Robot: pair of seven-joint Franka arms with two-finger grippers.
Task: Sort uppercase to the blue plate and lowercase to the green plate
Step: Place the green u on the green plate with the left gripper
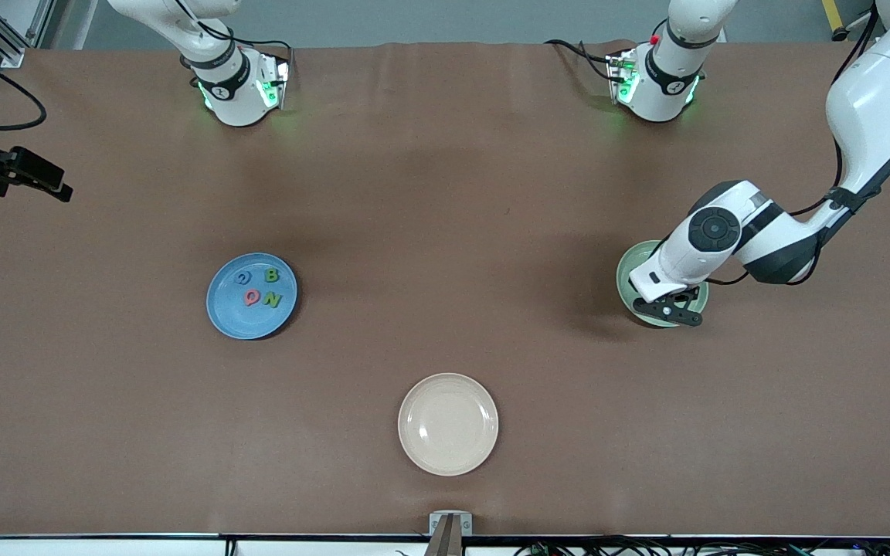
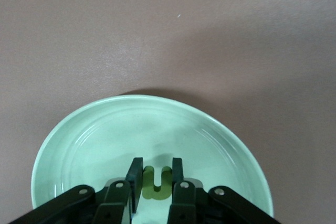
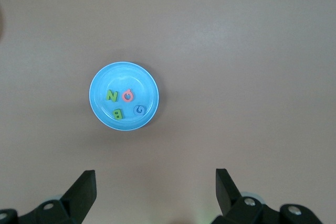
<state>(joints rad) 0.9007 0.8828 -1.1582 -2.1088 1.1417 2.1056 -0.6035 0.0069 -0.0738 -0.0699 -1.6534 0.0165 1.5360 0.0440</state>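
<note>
The left hand [image 2: 154, 178] hangs over the round pale green plate [image 2: 94, 140], clamped on a small green foam lowercase letter [image 2: 156, 183]. The right hand [image 3: 155, 192] waits wide apart above the brown counter [image 1: 445, 193]. Four foam capital letters [image 1: 258, 287] lie in the round blue plate [image 1: 222, 309].

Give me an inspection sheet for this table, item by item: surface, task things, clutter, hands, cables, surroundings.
Surface: brown table, flat, some faint creases.
Job's things: blue plate holds G, B, Q and N. Green plate toward the left arm's end; one green lowercase letter over it, other lowercase letters not visible.
Clutter: beige plate, nothing on it, nearest the front camera.
Hands: left hand over the green plate, shut on the green letter. Right hand open, waiting high above the table.
Cables: black leads at both bases and along the table's near edge.
Surroundings: nothing seen of note.
</note>
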